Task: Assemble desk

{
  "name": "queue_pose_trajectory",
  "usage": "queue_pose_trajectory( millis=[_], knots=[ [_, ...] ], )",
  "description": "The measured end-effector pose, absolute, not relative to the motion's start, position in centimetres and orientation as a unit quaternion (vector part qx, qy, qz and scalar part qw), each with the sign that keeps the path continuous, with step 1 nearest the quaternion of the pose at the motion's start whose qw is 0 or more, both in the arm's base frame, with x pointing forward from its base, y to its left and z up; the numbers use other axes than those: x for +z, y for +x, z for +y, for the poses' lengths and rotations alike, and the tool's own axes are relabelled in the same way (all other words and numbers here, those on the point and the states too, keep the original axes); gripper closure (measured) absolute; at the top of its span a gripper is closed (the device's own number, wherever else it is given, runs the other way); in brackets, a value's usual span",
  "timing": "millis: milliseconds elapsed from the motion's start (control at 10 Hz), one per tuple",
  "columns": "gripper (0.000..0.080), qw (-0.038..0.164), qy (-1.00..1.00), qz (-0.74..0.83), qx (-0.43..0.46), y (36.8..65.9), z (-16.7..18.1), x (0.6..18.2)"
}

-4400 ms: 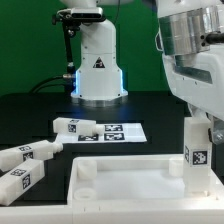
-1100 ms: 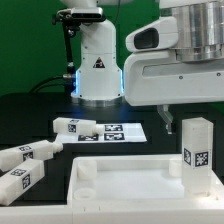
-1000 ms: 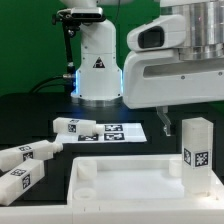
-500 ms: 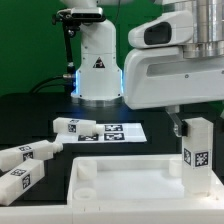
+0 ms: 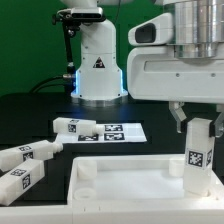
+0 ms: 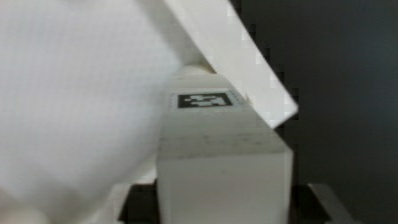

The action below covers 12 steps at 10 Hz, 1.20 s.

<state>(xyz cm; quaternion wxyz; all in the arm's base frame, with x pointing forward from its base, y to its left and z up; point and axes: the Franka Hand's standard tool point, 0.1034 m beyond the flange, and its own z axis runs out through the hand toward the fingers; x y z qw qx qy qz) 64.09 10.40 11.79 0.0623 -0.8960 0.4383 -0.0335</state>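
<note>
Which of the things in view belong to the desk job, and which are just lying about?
Job: tabletop panel; upright leg standing in its corner at the exterior view's right; hand astride that leg's top, grip unclear; farthest loose leg; middle loose leg; nearest loose leg.
Lying about: marker board; white robot base behind it.

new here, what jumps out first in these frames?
The big white hand fills the exterior view's right, its fingers on either side of the top of an upright leg that stands at the right end of the tabletop. Three loose legs lie on the dark table at the exterior view's left.
</note>
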Motion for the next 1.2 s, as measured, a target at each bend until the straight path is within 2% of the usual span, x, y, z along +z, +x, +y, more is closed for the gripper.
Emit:
queue_pose_trajectory(
  millis=[400,600,700,1000,1100,1200],
  knots=[
    [0.0514,0.068,-0.834,0.547,-0.022,64.03,10.19,11.77],
    [0.0514,0.086,-0.688,0.72,0.005,63.77,10.7,11.67],
    [0.0514,0.107,-0.582,0.806,0.016,63.95,11.15,11.67],
    [0.0514,0.113,-0.591,0.799,0.015,63.87,11.05,11.59],
    [0.031,0.105,-0.648,0.755,0.016,63.58,11.17,11.52],
    [0.0203,0.107,-0.731,0.674,0.003,63.84,11.02,11.63]
  ],
)
